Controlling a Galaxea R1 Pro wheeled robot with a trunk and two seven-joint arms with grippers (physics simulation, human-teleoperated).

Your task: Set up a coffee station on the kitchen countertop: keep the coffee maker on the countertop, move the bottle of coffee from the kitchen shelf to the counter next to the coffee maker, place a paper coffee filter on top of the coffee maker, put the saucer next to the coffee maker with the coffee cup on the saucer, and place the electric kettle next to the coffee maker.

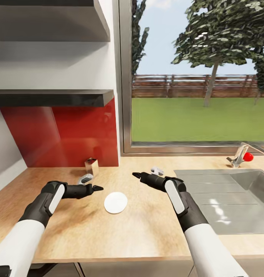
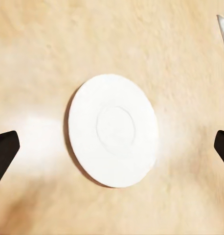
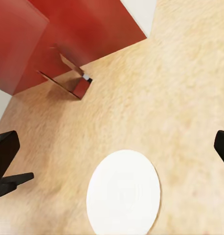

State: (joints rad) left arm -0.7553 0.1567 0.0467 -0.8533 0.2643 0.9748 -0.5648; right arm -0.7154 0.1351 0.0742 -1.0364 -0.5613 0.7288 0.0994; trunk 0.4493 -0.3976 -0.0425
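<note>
The saucer (image 1: 116, 202) lies bare on the countertop (image 1: 147, 231) at lower centre of the head view, between the left gripper (image 1: 96, 188) and the right gripper (image 1: 137, 176); both hover released and hold nothing, fingertips wide apart at the edges of each wrist view; a small brown box (image 1: 92, 166) stands by the red backsplash (image 1: 62, 134) at centre left; judging by this, the saucer is out but has no cup yet, and the rest remains to do

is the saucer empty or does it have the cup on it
Empty: the saucer lies flat on the countertop with nothing on it.
</note>
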